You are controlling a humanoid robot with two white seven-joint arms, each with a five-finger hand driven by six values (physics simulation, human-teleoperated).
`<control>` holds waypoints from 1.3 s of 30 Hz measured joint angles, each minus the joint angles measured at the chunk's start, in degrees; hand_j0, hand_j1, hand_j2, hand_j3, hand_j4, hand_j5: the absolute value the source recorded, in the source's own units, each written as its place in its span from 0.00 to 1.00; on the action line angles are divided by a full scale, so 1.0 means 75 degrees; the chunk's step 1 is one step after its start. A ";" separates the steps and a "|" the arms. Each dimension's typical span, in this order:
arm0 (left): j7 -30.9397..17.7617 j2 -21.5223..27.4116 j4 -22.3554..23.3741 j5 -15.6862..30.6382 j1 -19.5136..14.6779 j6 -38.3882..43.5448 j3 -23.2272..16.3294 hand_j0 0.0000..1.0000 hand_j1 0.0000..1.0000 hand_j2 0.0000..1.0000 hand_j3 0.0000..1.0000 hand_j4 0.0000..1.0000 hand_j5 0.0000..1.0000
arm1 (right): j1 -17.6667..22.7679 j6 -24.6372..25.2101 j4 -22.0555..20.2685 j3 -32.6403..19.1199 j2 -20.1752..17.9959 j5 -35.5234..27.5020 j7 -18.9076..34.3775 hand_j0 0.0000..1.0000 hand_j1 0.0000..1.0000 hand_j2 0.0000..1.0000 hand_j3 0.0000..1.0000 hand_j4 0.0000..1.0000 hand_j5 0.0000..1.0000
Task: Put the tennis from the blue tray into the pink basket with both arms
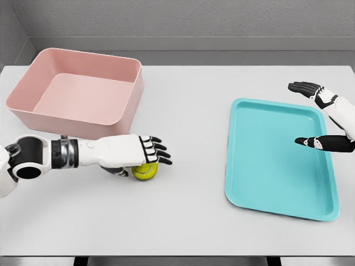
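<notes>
While the tennis ball lay on the white worktop, it sat directly under the left hand, with only its yellow-green lower part showing below the palm. The fingers of that hand reached out flat past the ball toward the right, and the thumb curled down on the ball's near-left side, touching or almost touching it. Whether the ball was truly gripped or only covered could not be told from the head view; the fingers looked loosely extended rather than wrapped around it. The ball was outside both containers, resting on bare worktop.

Behind the fingers and to their left stood the pink basket, its near wall close to the back of the left hand but apart from it. Its inside showed nothing but its own floor.

Well off to the right of those fingers lay the blue tray, flat on the worktop, its surface bare. Over the tray's right edge hung the right hand, entering from the right side of the picture. Its fingers were spread wide and held nothing, the upper ones pointing left beyond the tray's far corner, while the thumb pointed left above the tray's right portion. The two hands were far apart, with open worktop between them.
</notes>
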 measured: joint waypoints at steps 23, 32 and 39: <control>-0.0375 -0.0234 0.0263 0.0144 -0.0047 0.0035 -0.0315 0.62 0.62 0.62 0.62 0.62 0.62 | 0.0012 0.0000 0.0002 -0.0012 0.0000 -0.0008 0.0000 1.00 1.00 1.00 1.00 1.00 1.00; -0.0441 -0.0236 0.0241 0.0056 -0.0281 -0.0001 -0.0310 0.62 0.62 0.62 0.62 0.62 0.62 | -0.0012 0.0000 0.0000 -0.0004 0.0008 -0.0010 0.0000 1.00 1.00 1.00 1.00 1.00 1.00; -0.0448 -0.0216 0.0181 0.0208 -0.0621 -0.0004 -0.0298 0.62 0.62 0.62 0.62 0.62 0.62 | -0.0023 0.0000 0.0000 0.0002 0.0006 -0.0010 0.0000 1.00 1.00 1.00 1.00 1.00 1.00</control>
